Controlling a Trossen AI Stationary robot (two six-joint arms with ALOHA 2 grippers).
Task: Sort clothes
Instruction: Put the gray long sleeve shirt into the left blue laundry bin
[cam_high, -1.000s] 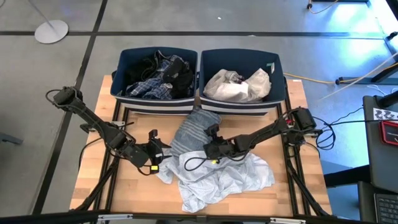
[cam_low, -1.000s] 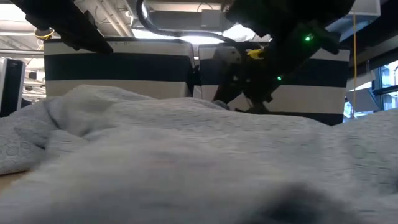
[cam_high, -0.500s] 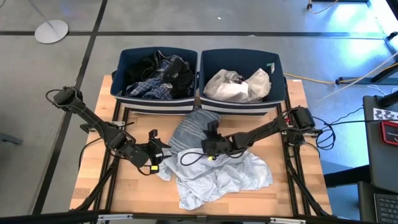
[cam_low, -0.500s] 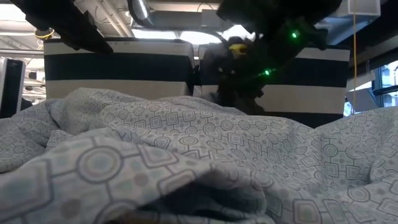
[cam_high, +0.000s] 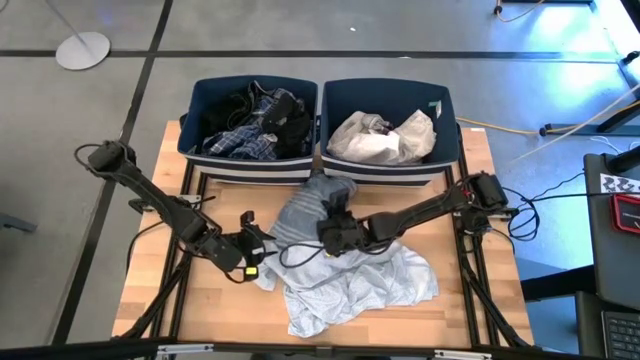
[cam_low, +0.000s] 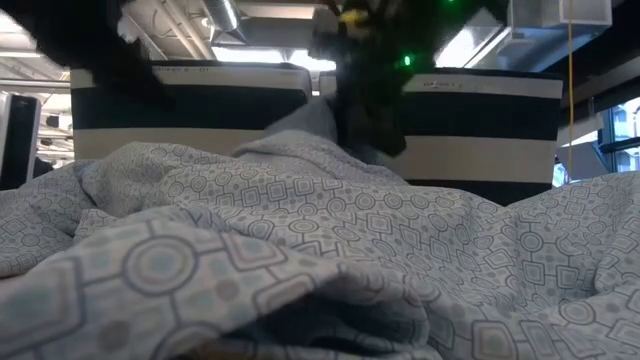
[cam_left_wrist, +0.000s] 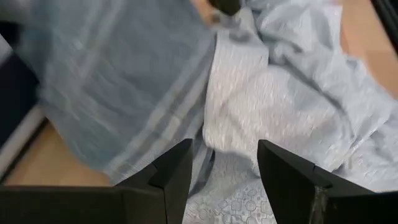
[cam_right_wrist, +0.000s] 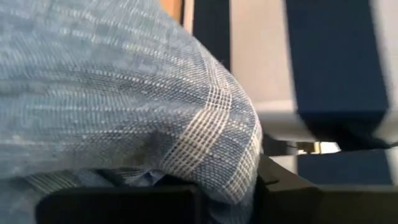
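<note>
Two navy fabric bins stand side by side at the far edge of the table: the left bin (cam_high: 198, 95) and the right bin (cam_high: 445, 105). Two garments lie on the table in front of them: one grey-blue striped garment (cam_high: 300, 215) and one pale patterned garment (cam_high: 370, 285). The left bin holds a dark heap (cam_high: 255, 122), with a plaid piece and black ones whose number I cannot tell. The right bin holds a whitish heap (cam_high: 385, 137), also uncountable. Two robot arms reach in, one from each side.
</note>
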